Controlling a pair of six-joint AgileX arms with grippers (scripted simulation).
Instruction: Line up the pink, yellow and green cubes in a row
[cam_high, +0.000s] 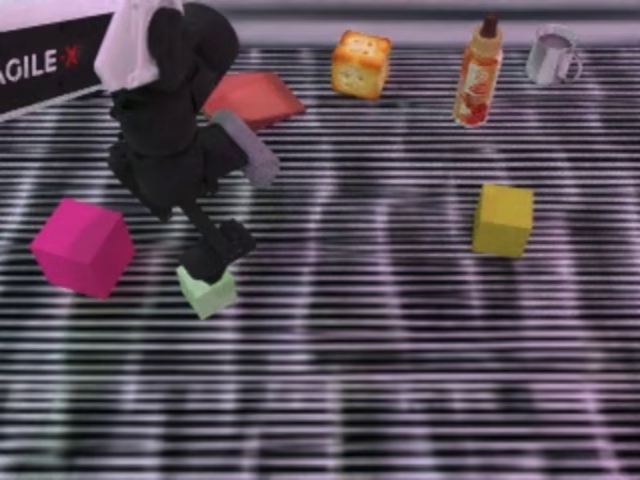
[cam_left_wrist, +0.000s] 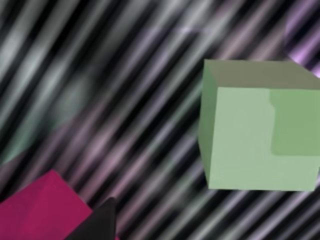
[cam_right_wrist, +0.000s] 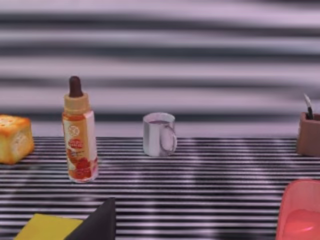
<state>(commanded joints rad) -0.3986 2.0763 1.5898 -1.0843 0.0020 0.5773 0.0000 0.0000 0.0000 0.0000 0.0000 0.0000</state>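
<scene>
My left hand (cam_high: 215, 255) sits right over the green cube (cam_high: 208, 292); whether it grips, I cannot tell. The pink cube (cam_high: 82, 247) lies just to its left on the tabletop (cam_high: 400, 380), the yellow cube (cam_high: 503, 219) well apart at right. The mug's (cam_high: 551, 55) contents stay hidden.

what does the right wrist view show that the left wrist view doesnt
Only the right wrist view shows the sauce bottle, the mug, the orange printed box, a corner of the yellow cube, a brown holder and a red object. Only the left wrist view shows the green cube close up and a corner of the pink cube. Both share the striped table and a dark finger tip low in the picture.
</scene>
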